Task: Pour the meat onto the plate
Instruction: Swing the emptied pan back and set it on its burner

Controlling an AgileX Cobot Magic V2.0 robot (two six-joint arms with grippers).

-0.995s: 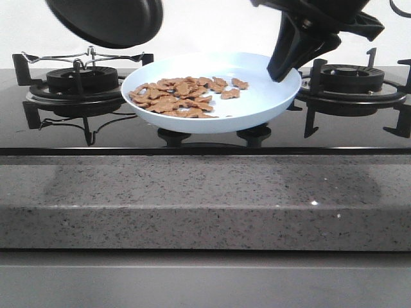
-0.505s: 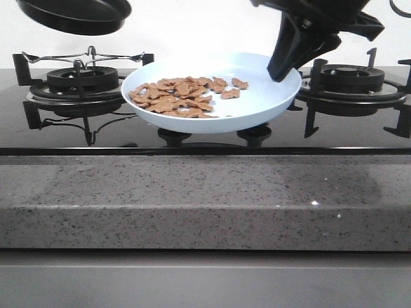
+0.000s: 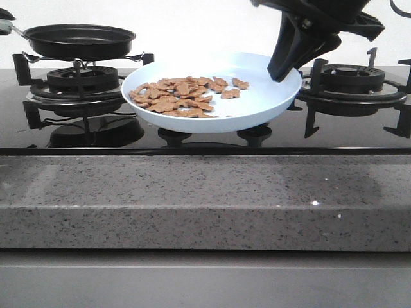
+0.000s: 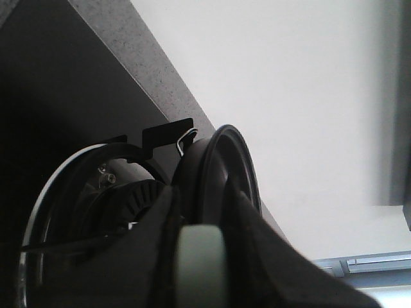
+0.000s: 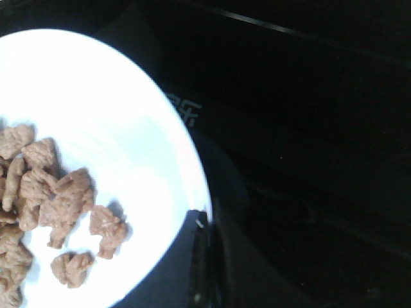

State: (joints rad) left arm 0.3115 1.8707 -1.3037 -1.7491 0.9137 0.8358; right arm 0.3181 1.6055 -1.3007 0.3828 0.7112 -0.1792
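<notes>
Many meat pieces fill the plate, pinched by the right tool; left tool apparently grips the pan, left.

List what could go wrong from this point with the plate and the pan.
1. The right end effector grips the plate by one rim only; a tilt or slip could likely slide the meat off or drop the plate onto the stove.
2. The frying pan sits at the left burner grate, its handle in the left end effector; an off-centre release might leave it rocking or tipping.
</notes>
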